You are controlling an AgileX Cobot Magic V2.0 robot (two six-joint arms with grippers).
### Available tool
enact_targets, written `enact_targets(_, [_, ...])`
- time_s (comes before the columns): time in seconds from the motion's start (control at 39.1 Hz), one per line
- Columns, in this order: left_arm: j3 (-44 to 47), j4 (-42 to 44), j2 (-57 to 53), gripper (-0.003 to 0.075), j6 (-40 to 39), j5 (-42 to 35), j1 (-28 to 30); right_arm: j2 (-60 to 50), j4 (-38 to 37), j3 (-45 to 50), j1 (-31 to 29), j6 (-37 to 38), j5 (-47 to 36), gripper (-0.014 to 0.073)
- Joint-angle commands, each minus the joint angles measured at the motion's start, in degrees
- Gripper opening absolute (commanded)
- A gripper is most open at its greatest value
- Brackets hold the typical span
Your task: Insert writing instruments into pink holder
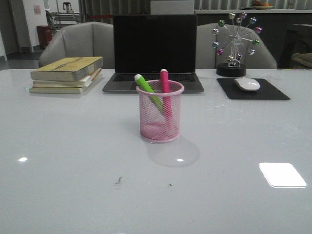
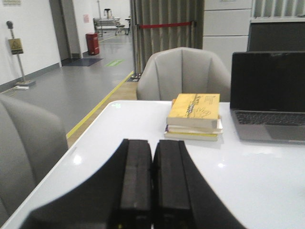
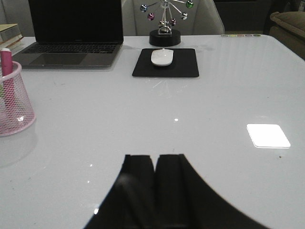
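The pink wire-mesh holder (image 1: 160,114) stands upright in the middle of the table. Inside it a lime green marker (image 1: 146,87) leans to the left and a magenta pink marker (image 1: 165,84) stands nearly straight, both poking above the rim. The right wrist view catches the holder (image 3: 13,105) with the pink marker (image 3: 6,64) at its edge. My left gripper (image 2: 152,143) is shut and empty, over the table's left side, away from the holder. My right gripper (image 3: 156,157) is also shut with nothing in it, over bare table to the right of the holder. Neither arm shows in the front view.
Behind the holder sits an open laptop (image 1: 154,53). A stack of books (image 1: 67,74) lies at the back left. At the back right are a black mouse pad with a white mouse (image 1: 247,84) and a ball-wheel desk toy (image 1: 235,44). Grey chairs (image 2: 182,74) stand beyond the table.
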Motion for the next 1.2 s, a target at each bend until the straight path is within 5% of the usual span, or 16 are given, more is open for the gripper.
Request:
enact_targets(0.0, [1.97, -0.16, -1.83, 0.0094, -0.02, -7.25, 0.93, -1.01, 0.01, 0.04, -0.31, -0.38, -4.86, 0.0058])
enact_targets(0.54, [20.66, -8.07, -7.67, 0.0094, -0.02, -20.52, 0.96, -1.01, 0.01, 0.04, -0.31, -0.38, -4.86, 0.0058])
enact_targets(1.18, [20.72, -7.96, -7.67, 0.0094, -0.02, -18.65, -1.32, -1.01, 0.01, 0.04, -0.31, -0.38, -4.86, 0.0058])
